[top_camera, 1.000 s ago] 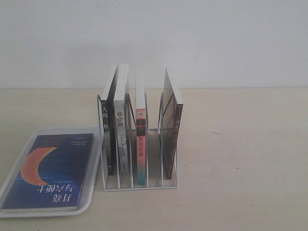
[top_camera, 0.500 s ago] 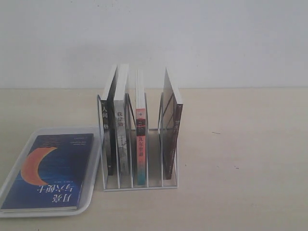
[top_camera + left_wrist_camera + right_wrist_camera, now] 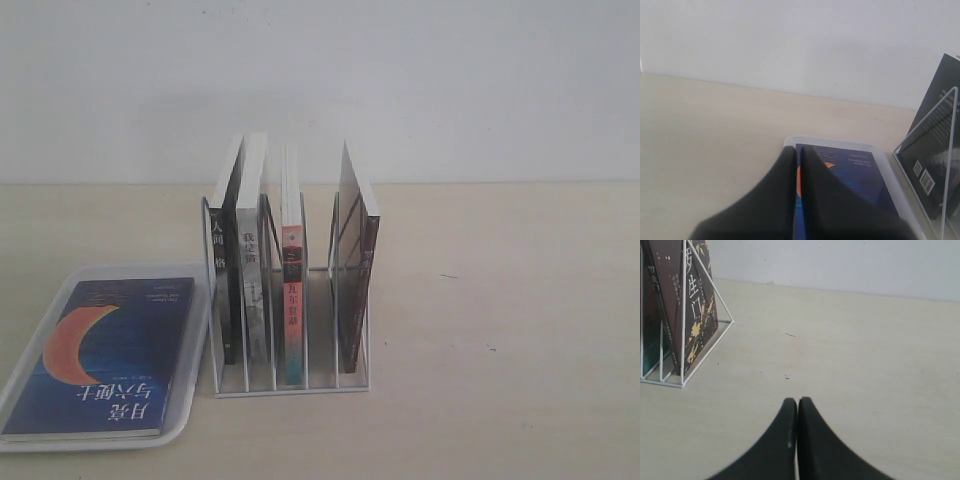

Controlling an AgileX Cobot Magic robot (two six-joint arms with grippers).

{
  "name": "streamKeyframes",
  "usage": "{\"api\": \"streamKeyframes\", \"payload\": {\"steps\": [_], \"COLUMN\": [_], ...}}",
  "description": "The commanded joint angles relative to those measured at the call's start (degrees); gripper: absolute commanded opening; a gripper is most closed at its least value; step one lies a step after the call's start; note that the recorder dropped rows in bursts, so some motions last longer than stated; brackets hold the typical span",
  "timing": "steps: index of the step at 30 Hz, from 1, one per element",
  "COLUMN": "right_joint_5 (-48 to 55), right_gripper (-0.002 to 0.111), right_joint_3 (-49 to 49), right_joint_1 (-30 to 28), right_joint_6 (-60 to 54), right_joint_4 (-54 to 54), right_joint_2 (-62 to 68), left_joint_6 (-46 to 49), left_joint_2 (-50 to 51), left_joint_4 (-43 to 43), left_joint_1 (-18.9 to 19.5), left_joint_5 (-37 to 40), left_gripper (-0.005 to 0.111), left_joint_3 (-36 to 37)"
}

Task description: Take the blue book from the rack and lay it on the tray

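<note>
The blue book (image 3: 110, 355) with its orange crescent lies flat, cover up, inside the white tray (image 3: 198, 385) at the left front of the table. The left wrist view shows the same book (image 3: 850, 172) in the tray (image 3: 837, 143), partly hidden behind my left gripper (image 3: 797, 150), which is shut with nothing in it and hangs back from the tray. The white wire rack (image 3: 290, 385) stands in the middle holding several upright books. My right gripper (image 3: 797, 401) is shut and empty over bare table, to the right of the rack (image 3: 685, 340). Neither gripper appears in the exterior view.
A dark maroon-brown book (image 3: 355, 260) stands in the rack's rightmost slot, seen also as the maroon book (image 3: 695, 305) in the right wrist view. A black book (image 3: 935, 145) fills the rack's leftmost slot next to the tray. A white wall backs the table.
</note>
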Motion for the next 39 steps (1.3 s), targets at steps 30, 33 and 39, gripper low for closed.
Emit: {"api": "streamKeyframes", "payload": {"steps": [30, 33, 39], "right_joint_5": [-0.20, -0.20, -0.20], "right_gripper": [0.000, 0.000, 0.000], "right_joint_3": [-0.04, -0.04, -0.04], "right_joint_1": [-0.13, -0.13, -0.13], "right_joint_6": [1.91, 1.91, 1.91], "right_joint_4": [-0.20, -0.20, -0.06], "right_joint_2": [-0.29, -0.29, -0.29], "left_joint_6": [-0.43, -0.43, -0.43], "left_joint_2": [0.19, 0.19, 0.19], "left_joint_4": [-0.59, -0.59, -0.59], "left_joint_1": [0.20, 0.20, 0.20], "left_joint_5": [-0.41, -0.41, -0.41], "left_gripper": [0.004, 0.004, 0.004], "left_joint_3": [-0.20, -0.20, -0.20]}}
